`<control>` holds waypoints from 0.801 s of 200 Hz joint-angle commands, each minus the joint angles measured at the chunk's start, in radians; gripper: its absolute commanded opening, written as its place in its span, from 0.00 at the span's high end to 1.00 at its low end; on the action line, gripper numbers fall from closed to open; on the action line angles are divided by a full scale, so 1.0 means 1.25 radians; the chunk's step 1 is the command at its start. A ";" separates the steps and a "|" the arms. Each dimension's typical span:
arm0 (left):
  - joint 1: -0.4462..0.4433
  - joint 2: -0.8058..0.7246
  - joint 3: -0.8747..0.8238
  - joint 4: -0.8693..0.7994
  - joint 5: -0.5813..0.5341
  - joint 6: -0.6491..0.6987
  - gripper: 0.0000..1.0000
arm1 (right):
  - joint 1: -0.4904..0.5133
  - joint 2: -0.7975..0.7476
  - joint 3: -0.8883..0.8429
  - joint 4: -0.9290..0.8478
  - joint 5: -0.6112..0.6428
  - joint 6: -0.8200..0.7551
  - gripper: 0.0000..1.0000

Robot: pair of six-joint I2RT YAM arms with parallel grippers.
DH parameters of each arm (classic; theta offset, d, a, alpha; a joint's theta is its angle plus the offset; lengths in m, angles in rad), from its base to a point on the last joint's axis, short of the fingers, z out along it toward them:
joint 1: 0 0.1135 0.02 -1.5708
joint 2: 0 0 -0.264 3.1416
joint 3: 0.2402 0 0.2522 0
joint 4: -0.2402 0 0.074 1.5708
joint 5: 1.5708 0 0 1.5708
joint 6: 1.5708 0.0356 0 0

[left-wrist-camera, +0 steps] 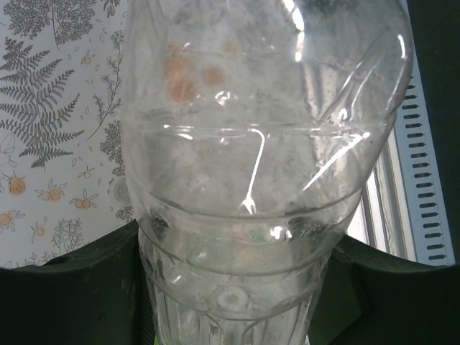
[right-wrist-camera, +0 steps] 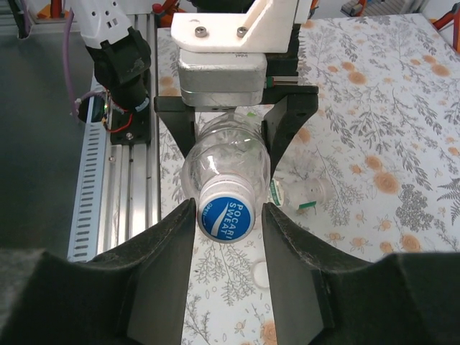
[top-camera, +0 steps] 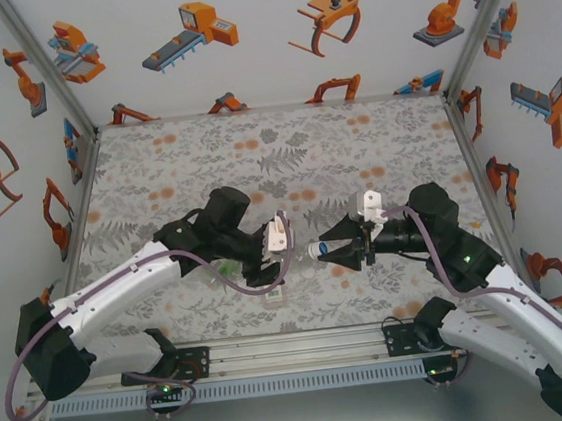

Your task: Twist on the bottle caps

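- Right gripper (right-wrist-camera: 228,213) is open around the blue cap (right-wrist-camera: 226,218); one finger sits on each side of it, with a small gap to the rim.
- Cap reads "POCARI SWEAT" and sits on the mouth of the clear bottle (right-wrist-camera: 226,169).
- Left gripper (right-wrist-camera: 233,152) is clamped across the bottle body, with black fingers (right-wrist-camera: 282,136) on both flanks.
- Bottle is held roughly level above the tabletop (top-camera: 285,150), near the middle of the near edge, neck pointing at the right arm.
- Left wrist view has the bottle (left-wrist-camera: 259,180) seen side-on.
- Small pale round piece (right-wrist-camera: 310,191) lies on the tabletop just beyond the bottle; can't tell what it is.
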 commanded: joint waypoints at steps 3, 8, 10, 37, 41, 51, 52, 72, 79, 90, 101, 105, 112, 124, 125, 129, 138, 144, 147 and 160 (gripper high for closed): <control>0.006 0.009 0.028 -0.002 0.035 -0.007 1.00 | 0.005 -0.001 -0.013 0.032 -0.014 0.016 0.59; 0.008 0.011 0.028 -0.001 0.036 -0.009 1.00 | 0.005 -0.001 -0.014 0.029 -0.013 0.016 0.60; 0.007 0.010 0.028 -0.001 0.036 -0.009 1.00 | 0.005 0.000 -0.015 0.028 -0.012 0.016 0.60; 0.009 0.011 0.029 0.003 0.040 -0.011 1.00 | 0.005 -0.004 -0.021 0.020 0.003 0.033 0.55; 0.008 0.012 0.029 0.002 0.041 -0.012 1.00 | 0.006 -0.005 -0.023 0.023 0.006 0.036 0.55; 0.008 0.011 0.031 -0.001 0.042 -0.011 1.00 | 0.006 -0.009 -0.029 0.032 0.014 0.040 0.59; 0.009 0.011 0.031 -0.001 0.041 -0.012 1.00 | 0.006 -0.010 -0.029 0.032 0.014 0.040 0.60; 0.009 0.012 0.033 -0.002 0.038 -0.012 1.00 | 0.006 -0.016 -0.036 0.035 0.029 0.054 0.69; 0.009 0.012 0.033 -0.003 0.033 -0.014 1.00 | 0.006 -0.017 -0.038 0.037 0.039 0.069 0.71; 0.009 0.014 0.034 -0.002 0.025 -0.017 1.00 | 0.006 -0.020 -0.044 0.048 0.052 0.104 0.74; 0.009 0.016 0.036 0.002 0.013 -0.020 1.00 | 0.007 -0.022 -0.053 0.069 0.075 0.162 0.79; 0.009 0.017 0.036 0.003 0.008 -0.022 1.00 | 0.008 -0.022 -0.056 0.078 0.091 0.191 0.81; 0.009 0.020 0.036 0.009 -0.001 -0.025 1.00 | 0.007 -0.022 -0.061 0.095 0.123 0.251 0.86; 0.008 0.026 0.033 0.025 -0.022 -0.032 1.00 | 0.009 -0.023 -0.072 0.122 0.190 0.368 0.96; 0.008 0.027 0.033 0.027 -0.024 -0.033 1.00 | 0.010 -0.022 -0.073 0.124 0.196 0.378 0.97; 0.007 0.029 0.032 0.034 -0.032 -0.036 1.00 | 0.010 -0.022 -0.077 0.132 0.220 0.423 1.00; 0.007 0.034 0.029 0.050 -0.053 -0.041 1.00 | 0.012 -0.022 -0.083 0.140 0.283 0.527 1.00; 0.006 0.038 0.028 0.063 -0.068 -0.046 1.00 | 0.013 -0.023 -0.083 0.131 0.322 0.592 1.00; 0.005 0.040 0.027 0.070 -0.077 -0.049 1.00 | 0.013 -0.023 -0.081 0.124 0.342 0.620 1.00; 0.000 0.050 0.024 0.090 -0.113 -0.053 1.00 | 0.015 -0.027 -0.073 0.086 0.422 0.759 1.00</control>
